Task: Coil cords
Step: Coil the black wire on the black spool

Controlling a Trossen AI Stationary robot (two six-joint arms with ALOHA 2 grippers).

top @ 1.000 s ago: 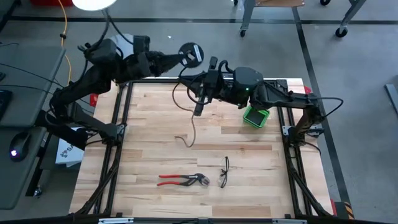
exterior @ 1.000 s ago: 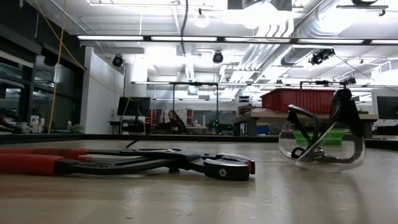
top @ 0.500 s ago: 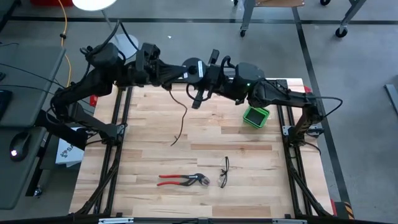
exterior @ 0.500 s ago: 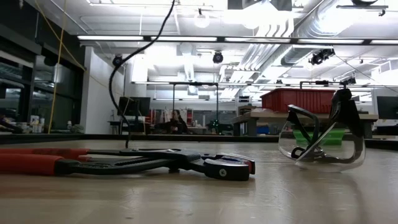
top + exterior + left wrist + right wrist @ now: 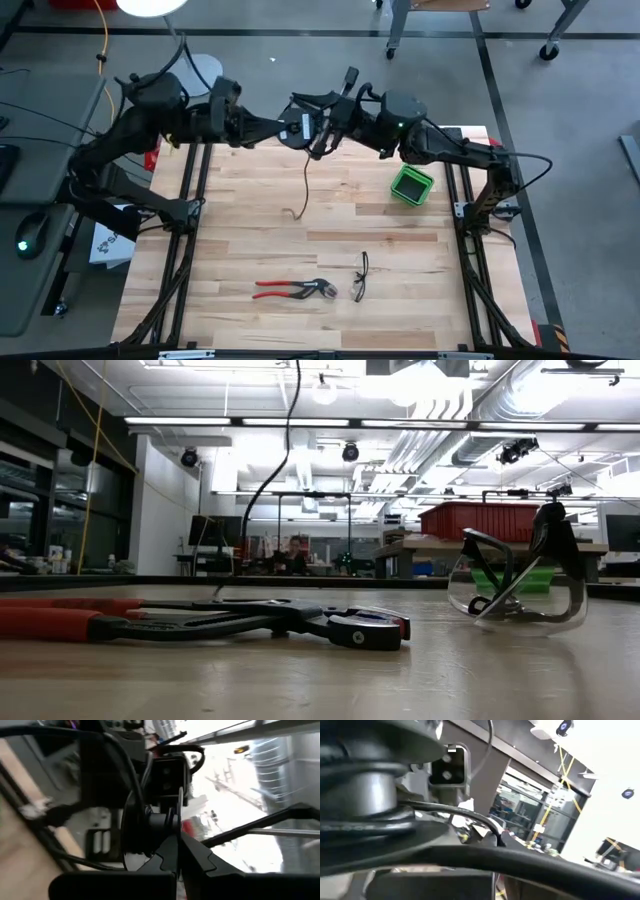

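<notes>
The thin black cord [image 5: 306,180] hangs from between my two grippers, high over the table's far edge. Its lower end [image 5: 290,213] rests on the wood; the low view shows the cord [image 5: 270,470] coming down from the top. My left gripper [image 5: 283,128] is shut on a flat black spool [image 5: 297,130]. Right beside the spool, my right gripper [image 5: 320,143] is shut where the cord starts. The wrist views show cord wound on the spool's hub [image 5: 365,785]. My left gripper pinches the spool's disc at its rim [image 5: 175,837] between its two fingers, coming level from the table's left. The spool is held clear of the table, edge-on to that wrist camera. My right gripper is shut at the cord's upper part [image 5: 313,152], coming from the table's right. The spool and the arm hide the place of contact. Below it the cord hangs slack, its lower end on the table.
Red-handled pliers [image 5: 295,290] and safety glasses [image 5: 361,277] lie near the table's near edge. A green box [image 5: 411,186] stands at the right under my right arm. A yellow cable [image 5: 101,40] runs off the table at the far left.
My left gripper has brought the spool from beyond the far edge toward the table and rolled it. My right gripper has risen toward the far edge and rolled, meeting the spool. The hanging cord has swung, and its lower end has shifted on the wood.
</notes>
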